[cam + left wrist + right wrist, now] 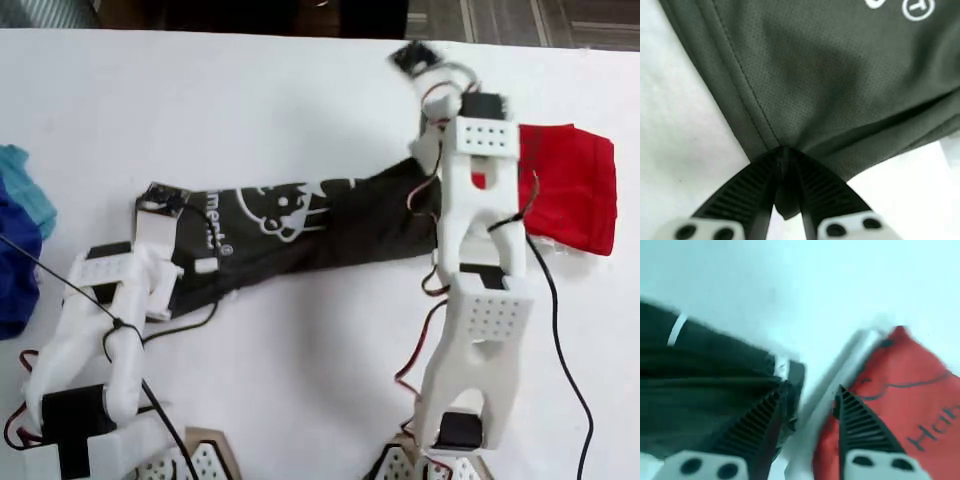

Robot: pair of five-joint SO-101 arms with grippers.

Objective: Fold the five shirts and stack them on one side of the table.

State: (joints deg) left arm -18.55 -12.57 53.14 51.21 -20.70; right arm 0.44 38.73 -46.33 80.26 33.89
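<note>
One dark grey mesh shirt is pinched in the left claw; the folded red cloth shirt at 3 o'clock could be snagged by the open right claw.

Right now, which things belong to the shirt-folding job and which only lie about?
Job: dark grey printed shirt, folded red shirt, crumpled blue shirt, teal shirt, left gripper.
Lying about: loose black cable, white table.
</note>
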